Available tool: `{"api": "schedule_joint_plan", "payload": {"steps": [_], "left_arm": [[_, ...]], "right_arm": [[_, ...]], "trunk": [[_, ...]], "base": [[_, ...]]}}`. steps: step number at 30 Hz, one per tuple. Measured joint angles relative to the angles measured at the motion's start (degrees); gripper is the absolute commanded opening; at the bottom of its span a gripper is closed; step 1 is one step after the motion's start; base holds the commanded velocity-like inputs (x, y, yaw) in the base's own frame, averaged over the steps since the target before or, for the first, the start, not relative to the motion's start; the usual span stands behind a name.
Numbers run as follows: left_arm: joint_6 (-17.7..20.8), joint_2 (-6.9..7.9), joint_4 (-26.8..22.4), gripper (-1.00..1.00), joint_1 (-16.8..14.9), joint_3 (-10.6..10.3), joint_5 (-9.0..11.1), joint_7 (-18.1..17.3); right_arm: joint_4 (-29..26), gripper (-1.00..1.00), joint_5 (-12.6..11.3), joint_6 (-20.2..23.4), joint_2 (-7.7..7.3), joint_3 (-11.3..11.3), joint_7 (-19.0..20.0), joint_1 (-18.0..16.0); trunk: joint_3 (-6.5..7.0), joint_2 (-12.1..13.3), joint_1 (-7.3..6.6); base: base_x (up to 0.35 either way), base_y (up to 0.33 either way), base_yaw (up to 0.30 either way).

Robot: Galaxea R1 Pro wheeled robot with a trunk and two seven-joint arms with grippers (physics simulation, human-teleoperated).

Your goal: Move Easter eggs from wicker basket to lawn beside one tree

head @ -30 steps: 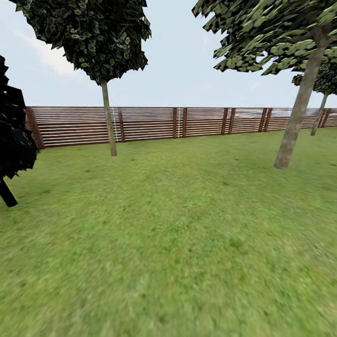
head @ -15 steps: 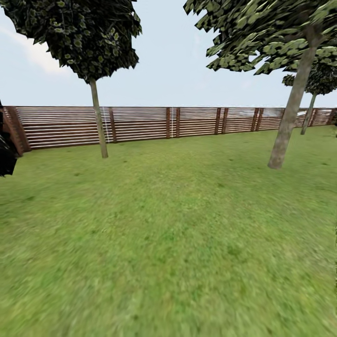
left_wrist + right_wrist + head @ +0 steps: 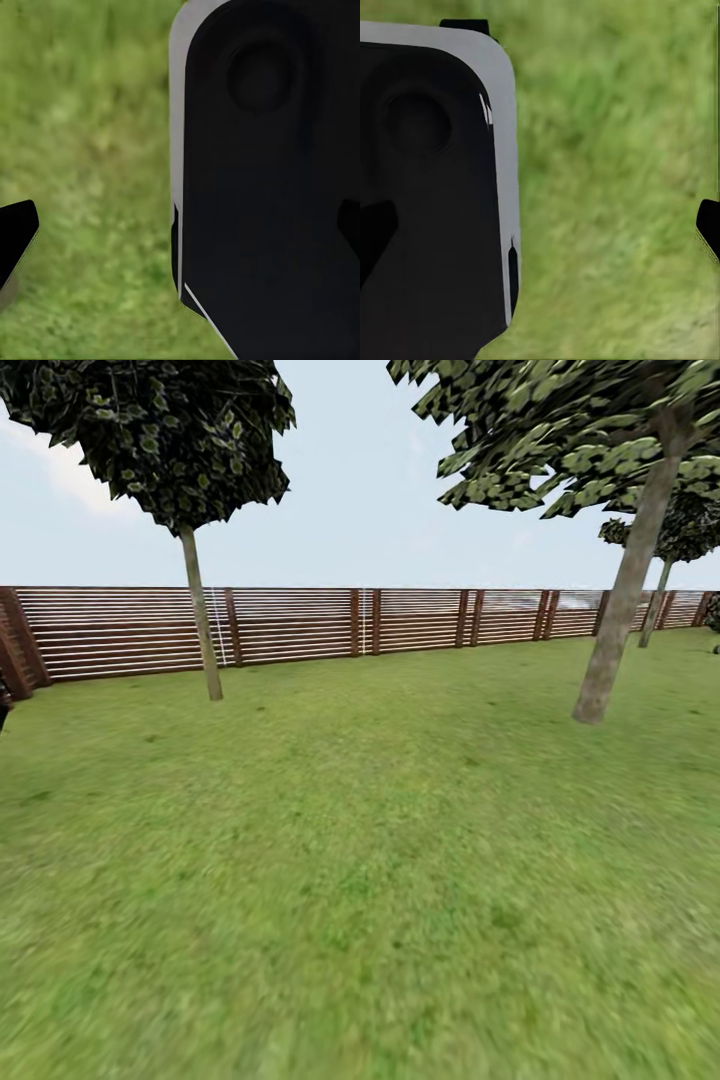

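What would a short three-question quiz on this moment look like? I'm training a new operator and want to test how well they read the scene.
1. True or false: the fence behind the lawn is made of horizontal slats.
2. Multiple choice: which tree stands closer to the head camera? A) the thin-trunked tree at the left, near the fence; B) the thick-trunked tree at the right.
3. Fill in: the two wrist cameras both look down on ____.

Key
1. True.
2. B; its base sits lower in the picture and its trunk looks much thicker.
3. Grass, seen past dark parts of the robot.
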Motion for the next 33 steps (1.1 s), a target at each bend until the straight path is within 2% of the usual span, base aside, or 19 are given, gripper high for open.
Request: {"api": "schedule_joint_plan", "payload": {"steps": [33], "left_arm": [[0.0, -0.05, 0.0, 1.0, 0.0, 0.0, 0.0, 0.0]], "right_arm": [[0.0, 1.0, 0.0, 0.0, 0.0, 0.0, 0.0, 0.0]], "trunk": [[0.0, 0.0, 0.0]], "base": [[0.335, 0.0, 0.0]]}}
